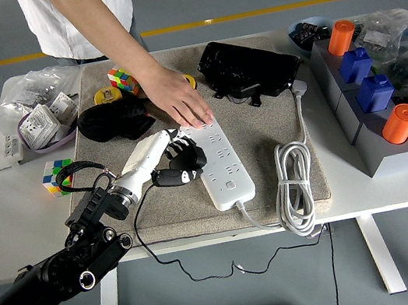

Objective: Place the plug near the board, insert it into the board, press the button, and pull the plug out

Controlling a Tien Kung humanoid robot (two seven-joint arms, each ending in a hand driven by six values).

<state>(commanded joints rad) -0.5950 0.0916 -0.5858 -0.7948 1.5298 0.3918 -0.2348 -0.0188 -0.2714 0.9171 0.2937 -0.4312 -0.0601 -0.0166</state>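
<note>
- The left robot hand (180,159), black-fingered with a white back, sits clamped on a black plug (167,178) at the left edge of the white rectangular power strip (218,156), which lies on a beige mat (267,149) on the white bench (11,226).
- The plug's thin black cord (158,251) trails off the near edge of the bench and loops below it.
- A person standing at the far side lays one hand (179,103) flat on the far end of the power strip, apparently steadying it.
- The strip's own white cable (293,184) lies coiled on the mat to its right.
- The right arm is out of view.
- Judged from here, the plug seems near the sockets but whether its pins are seated cannot be told; a tilted push could miss the holes and shove the strip sideways.
- The robot's fingers work just beside the person's hand, so a sudden move risks a knock.
</note>
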